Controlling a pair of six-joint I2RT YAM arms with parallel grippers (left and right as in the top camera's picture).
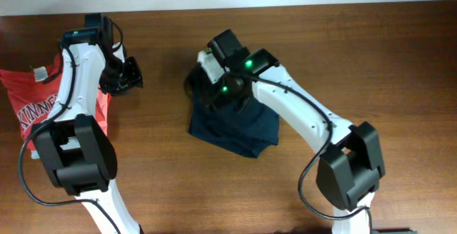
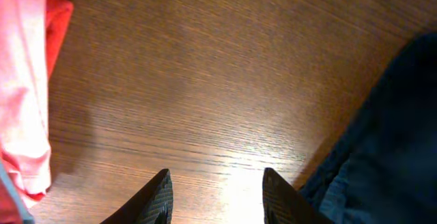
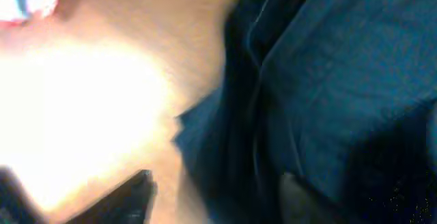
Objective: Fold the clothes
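The shorts [image 1: 239,127] lie in the middle of the counter [image 1: 371,48] as a compact dark bundle with layers on top of each other, so I judge the folding to be mostly done. Their lower right corner sticks out a little and the edges do not line up fully.

Your right arm [image 1: 300,109] reaches over the upper left part of the bundle. In the right wrist view the right jaws stand apart, one finger over the bare wood and the other over the shorts [image 3: 341,80], and no cloth is pinched between them. This position makes sense for letting an edge lie down, or for taking it again if the fold needs a correction.

Your left arm [image 1: 78,77] waits well to the side, between the shorts and the red shirt [image 1: 32,102]. The left jaws are partly open and only bare counter [image 2: 205,80] shows between them. The shorts [image 2: 389,135] are at the right border of that view and the shirt [image 2: 24,80] at the left, so they touch neither. Probably the arm stays there so that it does not disturb the fold.

If you lift the right arm, go straight up, because a finger can catch the top layer and open it.
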